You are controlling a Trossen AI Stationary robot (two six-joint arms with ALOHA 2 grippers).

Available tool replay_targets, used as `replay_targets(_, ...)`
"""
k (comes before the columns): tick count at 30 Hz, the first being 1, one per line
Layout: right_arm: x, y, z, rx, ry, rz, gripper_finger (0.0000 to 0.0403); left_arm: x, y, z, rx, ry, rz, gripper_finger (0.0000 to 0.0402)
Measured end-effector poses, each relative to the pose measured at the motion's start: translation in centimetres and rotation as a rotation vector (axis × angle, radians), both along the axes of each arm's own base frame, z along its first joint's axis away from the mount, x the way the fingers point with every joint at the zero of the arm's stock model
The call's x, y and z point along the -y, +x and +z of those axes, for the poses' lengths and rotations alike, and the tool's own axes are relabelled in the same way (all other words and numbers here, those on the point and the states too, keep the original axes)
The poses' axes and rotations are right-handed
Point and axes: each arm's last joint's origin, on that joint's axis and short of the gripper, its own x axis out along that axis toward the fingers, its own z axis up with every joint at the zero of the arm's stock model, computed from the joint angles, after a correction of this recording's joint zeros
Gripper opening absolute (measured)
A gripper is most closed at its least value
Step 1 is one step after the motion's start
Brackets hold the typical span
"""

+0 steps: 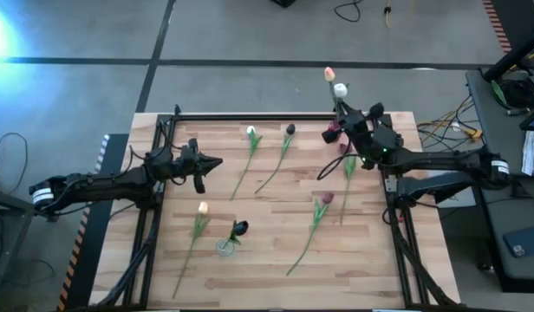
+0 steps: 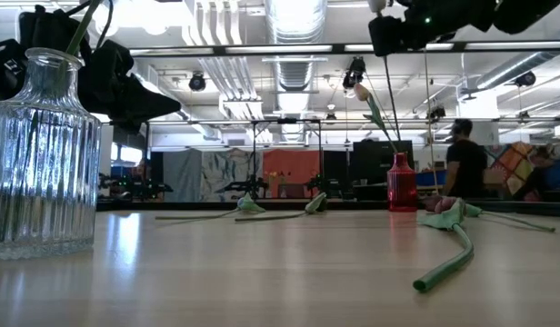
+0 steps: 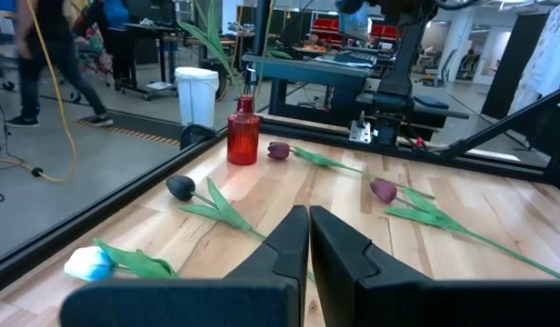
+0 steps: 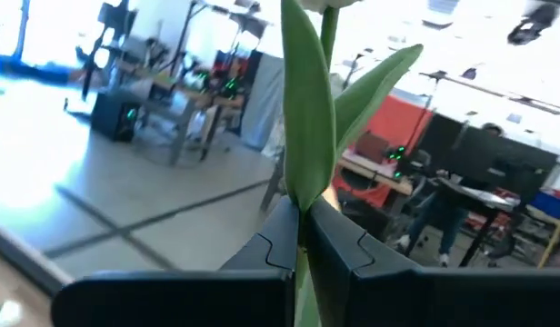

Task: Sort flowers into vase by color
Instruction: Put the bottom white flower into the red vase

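High view, right gripper (image 1: 342,115): near 1 o'clock of the wooden table (image 1: 276,251), clamped on the stem of a white tulip (image 1: 340,89) held over the red vase (image 1: 333,133); a peach tulip (image 1: 329,74) stands beside it.
High view, left gripper (image 1: 213,163): waiting at about 9 o'clock, empty.
High view, loose flowers: white-headed one (image 1: 250,132) and dark one (image 1: 289,130) at 12 o'clock; maroon one (image 1: 325,198) right of centre; peach one (image 1: 203,208) at 7 o'clock, just beside the clear glass vase (image 1: 225,247) holding a dark tulip (image 1: 240,229).

Low view, red vase (image 2: 401,183): far back, thin stems rising toward the dark gripper overhead.
Low view, clear vase (image 2: 41,154): close at 9 o'clock, ribbed glass, stem inside.

Left wrist view, fingers (image 3: 285,243): pressed together, nothing between them.
Left wrist view, flowers: dark head (image 3: 180,187), maroon heads (image 3: 278,150) (image 3: 384,190) lying flat, apart from each other.

Right wrist view, fingers (image 4: 280,238): closed on stem and leaf (image 4: 305,118), head barely in frame.

Handling, judged: light, limp, slippery plastic stem; likely droops if held low. Best taken mid-stem clear of leaves, gently, so the head stays upright and feeds into the narrow neck.
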Motion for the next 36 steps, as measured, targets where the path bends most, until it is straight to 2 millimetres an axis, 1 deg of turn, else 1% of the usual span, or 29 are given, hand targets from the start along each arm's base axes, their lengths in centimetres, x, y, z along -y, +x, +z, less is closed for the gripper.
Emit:
replay_targets(4,0.0,-0.3,0.6,0.045,-0.034,-0.031,0.0009,0.0,0.0,0.0,0.001,-0.006,0.0,0.0)
replay_targets(9,0.8,-0.7,0.8,0.075,-0.043,-0.069,0.0009,0.0,0.0,0.0,0.002,-0.006,0.001,0.0)
replay_targets(20,2.1,-1.4,-1.0,0.114,-0.004,-0.073,0.0009,0.0,0.0,0.0,0.0,-0.006,0.001,0.0)
replay_targets(24,2.5,-1.7,-1.4,0.133,0.011,-0.087,0.001,0.0,0.0,0.0,0.0,-0.007,0.001,0.0)
replay_targets(29,3.0,-2.0,-1.9,0.172,0.036,-0.102,0.003,0.0,0.0,0.0,0.0,-0.007,0.001,0.0)
replay_targets(36,3.5,-2.4,-3.2,0.211,0.093,-0.127,0.0083,0.0,0.0,-0.1,-0.01,-0.011,0.001,0.0)
